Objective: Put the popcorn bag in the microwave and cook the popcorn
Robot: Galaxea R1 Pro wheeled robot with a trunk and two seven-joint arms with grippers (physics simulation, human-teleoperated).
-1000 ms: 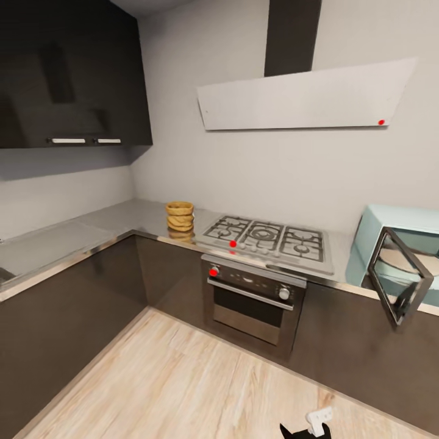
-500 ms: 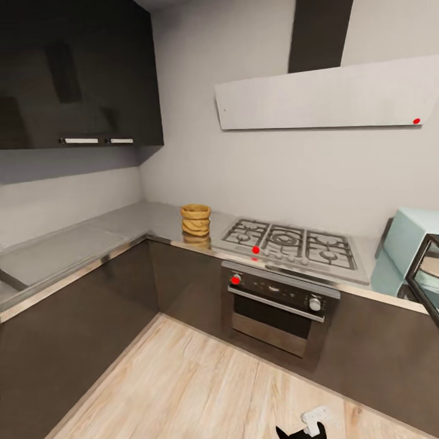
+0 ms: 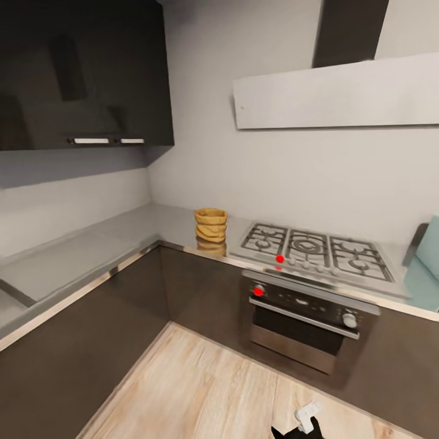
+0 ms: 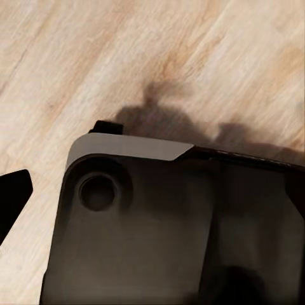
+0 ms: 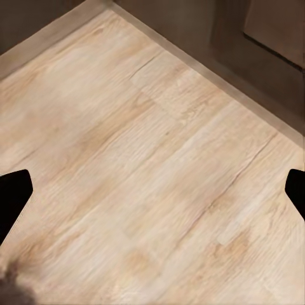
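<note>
The popcorn bag (image 3: 211, 225), a tan crumpled sack with ringed folds, stands upright on the steel countertop (image 3: 97, 247) near the corner, just left of the gas hob. A pale-blue sliver of the microwave (image 3: 431, 247) shows at the far right edge, on the same worktop; its door is out of view. Both grippers are low over the wood floor, far from the bag. My right gripper (image 5: 152, 194) is open, its two dark fingertips (image 5: 13, 197) wide apart with nothing between. My left gripper (image 4: 152, 194) hangs above the robot's dark base, one fingertip (image 4: 11, 200) visible at the frame's edge.
A gas hob (image 3: 317, 250) sits over a steel-fronted oven (image 3: 305, 317) between the bag and the microwave. Glossy black cabinets (image 3: 79, 73) hang over the left worktop, and a white hood (image 3: 341, 91) over the hob. Light wood floor (image 3: 207, 390) lies in front. A white-and-black robot part (image 3: 306, 419) shows at the bottom.
The camera has turned left: bag, hob and oven have slid right in the picture, and the microwave with its open door has almost left the right edge. Nothing on the counter moved.
</note>
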